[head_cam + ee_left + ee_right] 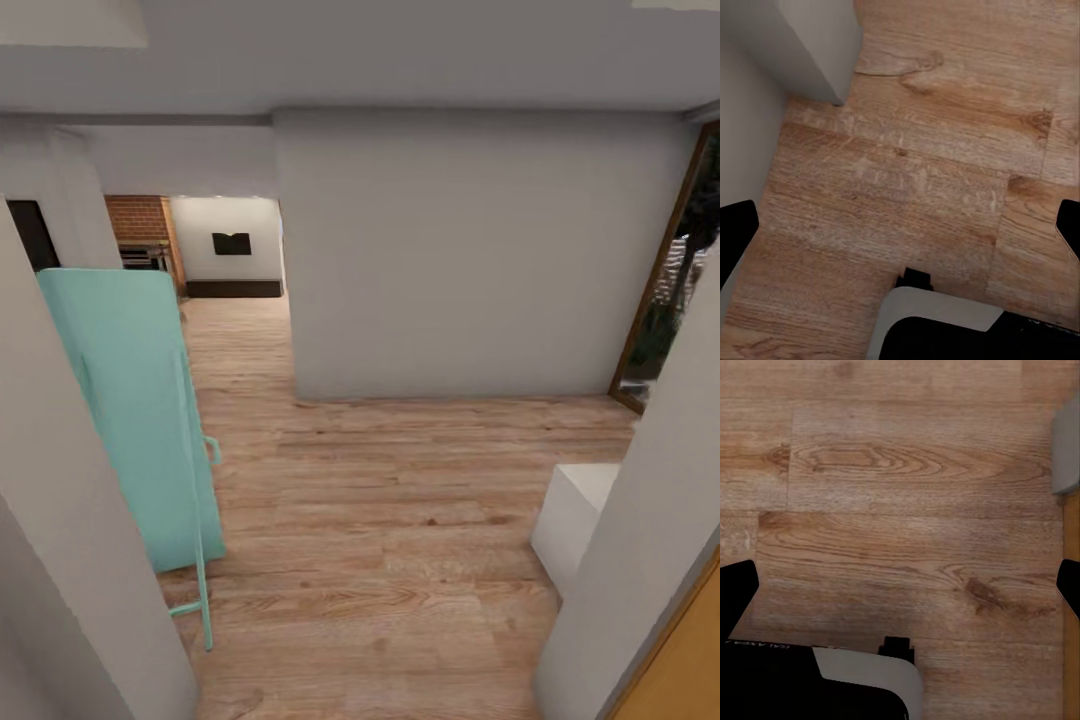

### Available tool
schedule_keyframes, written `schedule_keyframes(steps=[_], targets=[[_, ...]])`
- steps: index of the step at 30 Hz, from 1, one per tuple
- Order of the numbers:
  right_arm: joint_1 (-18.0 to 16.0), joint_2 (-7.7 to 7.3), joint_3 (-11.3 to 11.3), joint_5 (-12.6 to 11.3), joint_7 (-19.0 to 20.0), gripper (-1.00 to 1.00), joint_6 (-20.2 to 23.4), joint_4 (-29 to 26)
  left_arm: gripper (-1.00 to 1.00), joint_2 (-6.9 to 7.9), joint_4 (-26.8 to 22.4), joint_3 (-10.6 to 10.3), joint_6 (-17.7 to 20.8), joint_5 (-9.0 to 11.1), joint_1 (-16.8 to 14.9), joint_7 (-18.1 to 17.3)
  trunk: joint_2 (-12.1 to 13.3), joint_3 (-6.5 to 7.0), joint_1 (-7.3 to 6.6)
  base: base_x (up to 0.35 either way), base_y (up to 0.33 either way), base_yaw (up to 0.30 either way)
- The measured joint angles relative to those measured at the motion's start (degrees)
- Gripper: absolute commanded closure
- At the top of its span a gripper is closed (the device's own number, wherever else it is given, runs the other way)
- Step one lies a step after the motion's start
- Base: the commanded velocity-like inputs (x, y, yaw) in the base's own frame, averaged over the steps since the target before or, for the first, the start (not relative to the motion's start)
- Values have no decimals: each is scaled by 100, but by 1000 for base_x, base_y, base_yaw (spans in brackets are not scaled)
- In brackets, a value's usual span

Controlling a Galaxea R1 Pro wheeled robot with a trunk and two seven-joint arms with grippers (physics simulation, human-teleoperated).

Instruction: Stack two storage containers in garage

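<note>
The robot is in transit through a hallway with a wood-plank floor, beside a mint panel standing on its own legs. Both grippers' fingers are spread and empty above the planks. Brick fireplace far ahead suggests the containers lie that way

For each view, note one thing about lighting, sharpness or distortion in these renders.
Head view: wide-angle lens bends the near walls; the far brick fireplace is soft. Left wrist view: even light on the wood floor, grain slightly blurred. Right wrist view: flat light, no glare, a faint shadow near the bottom.
</note>
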Motion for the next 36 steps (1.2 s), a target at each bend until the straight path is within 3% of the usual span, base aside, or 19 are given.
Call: schedule_keyframes(steps=[36], targets=[[0, 0, 0, 8, 20, -100, -8, 0, -100, -11, 0, -7, 3, -1, 0, 0, 0, 0, 0, 325, 0, 36]])
